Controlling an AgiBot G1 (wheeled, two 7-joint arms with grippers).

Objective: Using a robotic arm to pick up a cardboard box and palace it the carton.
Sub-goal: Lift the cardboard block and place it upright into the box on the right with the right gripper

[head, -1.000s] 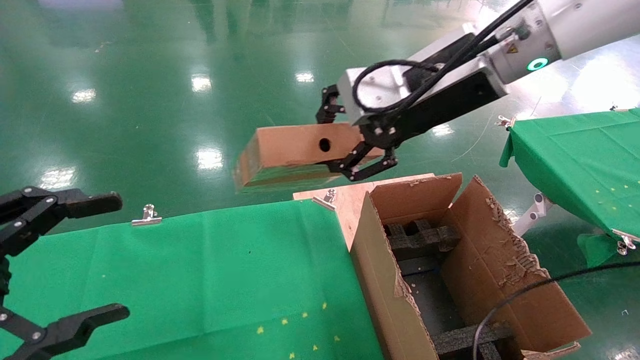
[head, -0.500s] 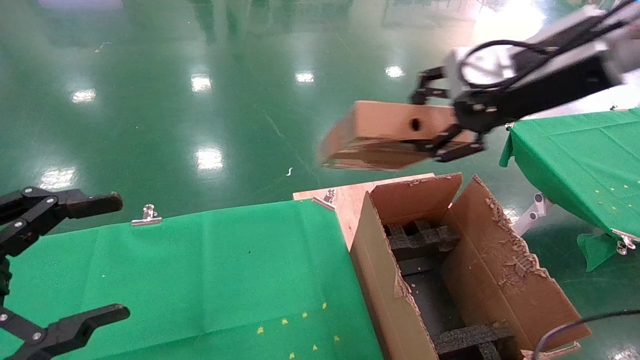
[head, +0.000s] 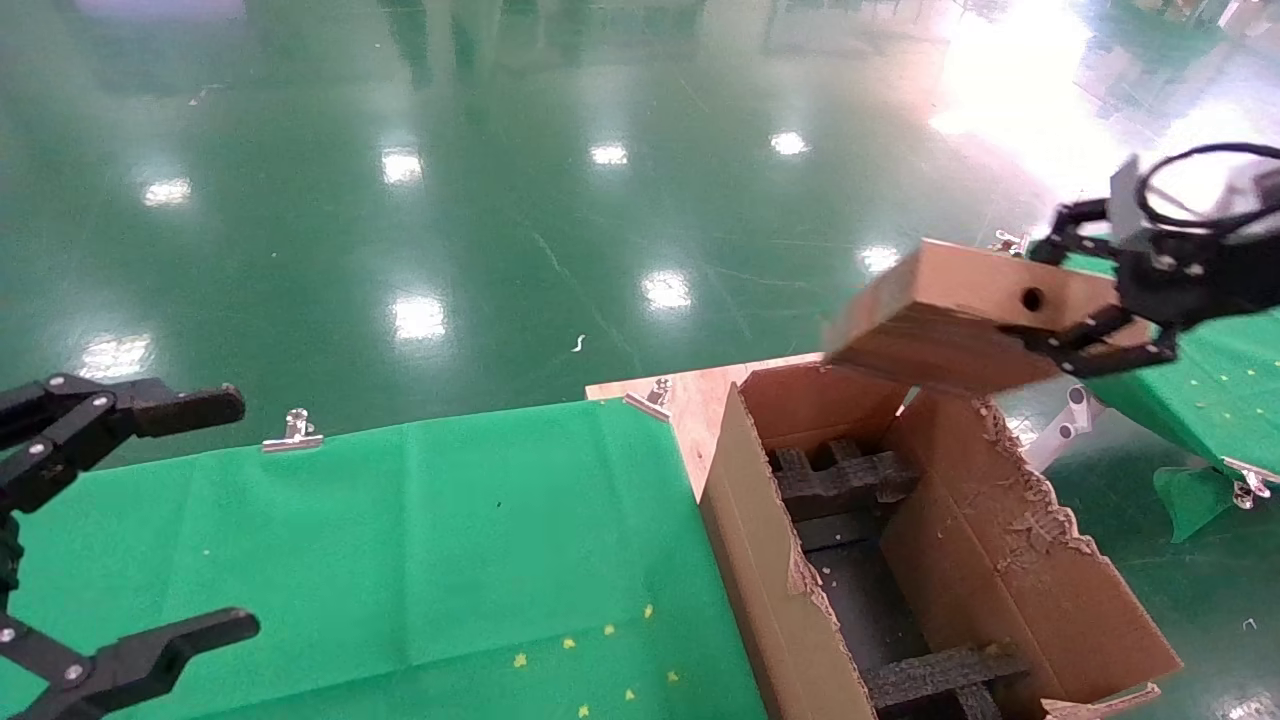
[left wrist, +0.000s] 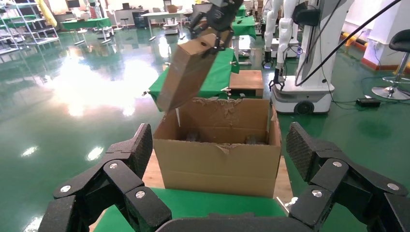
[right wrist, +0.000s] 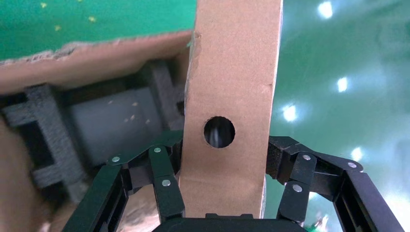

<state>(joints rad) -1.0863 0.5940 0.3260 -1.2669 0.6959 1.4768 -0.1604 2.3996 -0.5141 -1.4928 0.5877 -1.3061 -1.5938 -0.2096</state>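
The small brown cardboard box (head: 960, 320) with a round hole hangs in the air, tilted, above the far right corner of the large open carton (head: 1000, 560). My right gripper (head: 1085, 290) is shut on its end. In the right wrist view the box (right wrist: 232, 87) sits between both fingers (right wrist: 164, 179), with the carton's black foam inserts (right wrist: 53, 140) below. The left wrist view shows the carton (left wrist: 217, 154) ahead and the box (left wrist: 186, 77) above it. My left gripper (head: 150, 520) is open and empty at the left over the green table.
The carton stands on a wooden board (head: 690, 395) at the right end of the green cloth table (head: 400, 560). A second green table (head: 1210, 380) lies behind the right gripper. Metal clips (head: 293, 432) hold the cloth's far edge. Glossy green floor lies beyond.
My right gripper has carried the box to the right, from over the floor beyond the table to above the carton's far right corner. The left gripper has not moved.
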